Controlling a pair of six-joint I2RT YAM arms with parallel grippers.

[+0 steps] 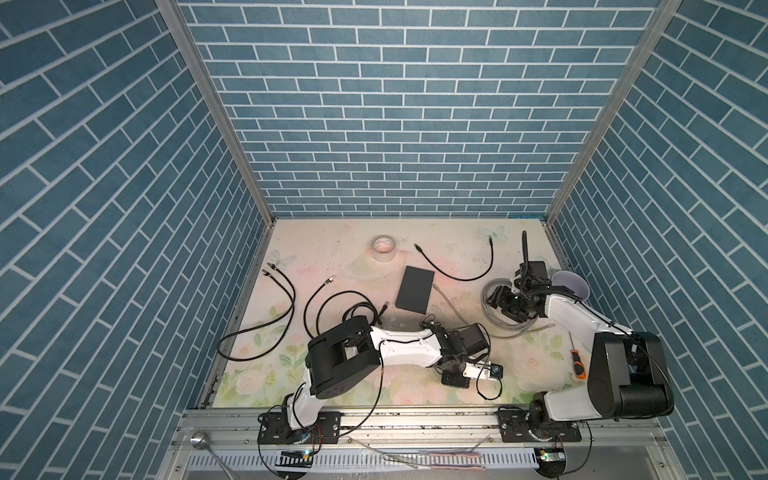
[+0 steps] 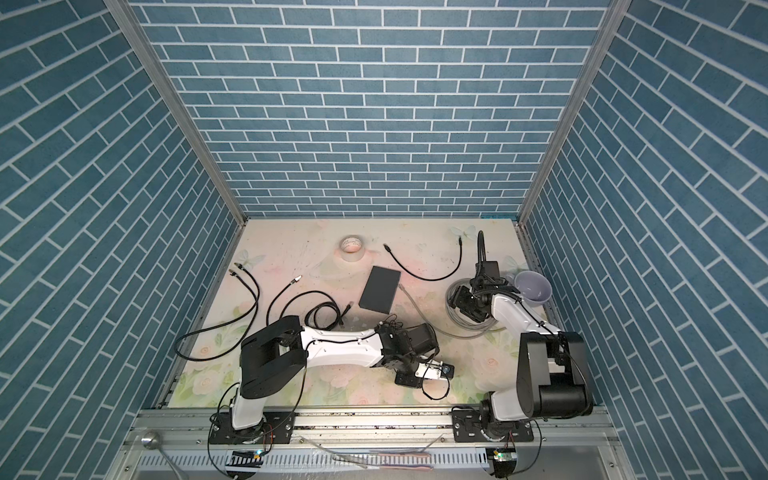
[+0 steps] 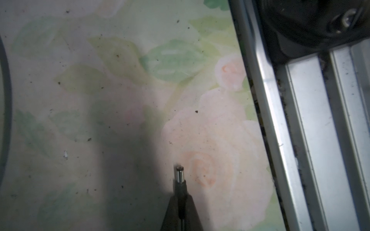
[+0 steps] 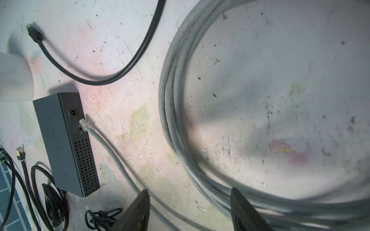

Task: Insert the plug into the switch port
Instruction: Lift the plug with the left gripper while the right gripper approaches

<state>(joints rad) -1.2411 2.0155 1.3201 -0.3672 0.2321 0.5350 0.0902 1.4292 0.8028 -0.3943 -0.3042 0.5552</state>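
Note:
The plug, a small silver barrel tip on a black sleeve, sticks out from my left gripper, which is shut on it just above the floral mat. In both top views that gripper is near the table's front edge, well in front of the switch. The switch is a flat black box lying mid-table. The right wrist view shows its side with a round socket. My right gripper hangs open over a grey cable coil, right of the switch.
A grey network cable's clear plug lies against the switch's side. A tape roll sits behind the switch and a purple bowl at the right wall. Black cables sprawl on the left. A screwdriver lies front right, and the aluminium rail runs along the front edge.

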